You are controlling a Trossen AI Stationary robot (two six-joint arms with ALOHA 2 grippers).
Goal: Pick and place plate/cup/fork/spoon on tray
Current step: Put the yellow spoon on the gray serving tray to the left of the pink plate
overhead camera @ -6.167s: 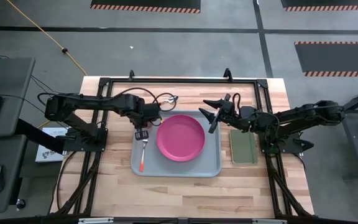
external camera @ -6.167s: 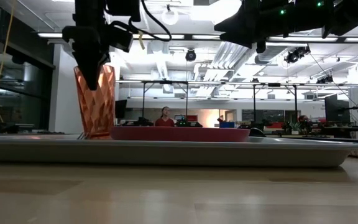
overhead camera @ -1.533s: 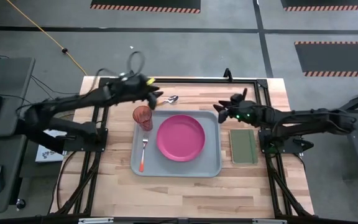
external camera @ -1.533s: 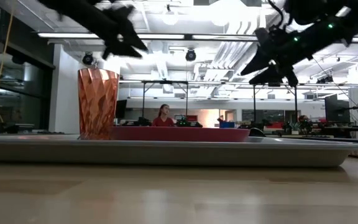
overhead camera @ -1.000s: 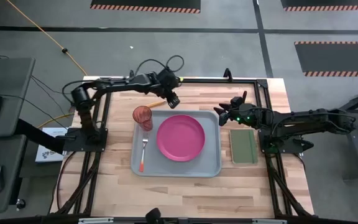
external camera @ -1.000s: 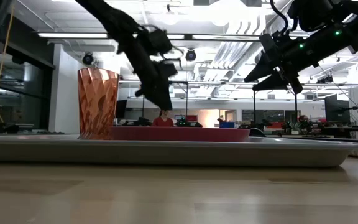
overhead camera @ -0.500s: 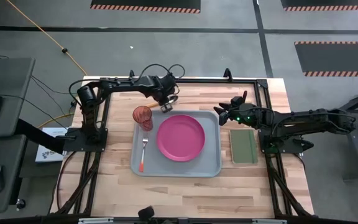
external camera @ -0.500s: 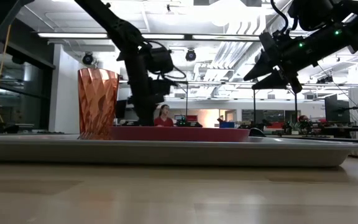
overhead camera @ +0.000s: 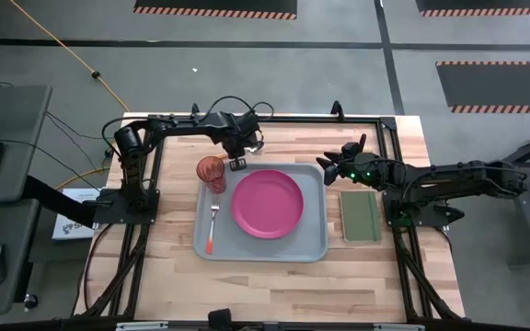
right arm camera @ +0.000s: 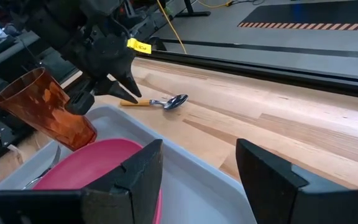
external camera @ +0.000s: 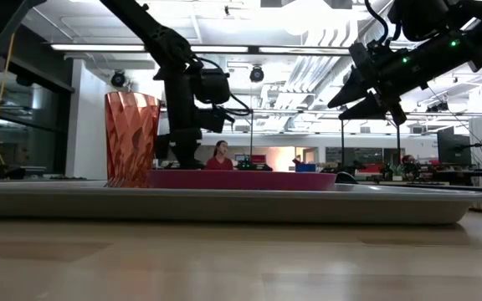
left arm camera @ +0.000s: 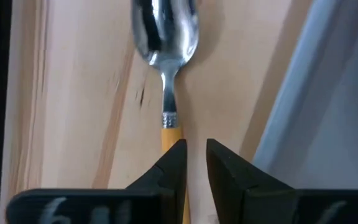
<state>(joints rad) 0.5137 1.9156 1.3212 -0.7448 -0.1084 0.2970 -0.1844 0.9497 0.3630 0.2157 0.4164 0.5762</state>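
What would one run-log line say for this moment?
left gripper: part open, coming down above spoon handle | right gripper: open, waiting | cup, plate: on tray

Pink plate [overhead camera: 268, 203], red-orange cup [overhead camera: 212, 172], blue-grey tray [overhead camera: 316, 246], orange-handled spoon [left arm camera: 165, 50].

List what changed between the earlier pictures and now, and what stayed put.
The left hand let go of the cup, leaving it upright on the tray, then swung to the table's far edge and came down over the spoon, its fingers part open, still above the yellow handle. The right hand drew back from over the tray. The plate, fork and green pad stayed put.
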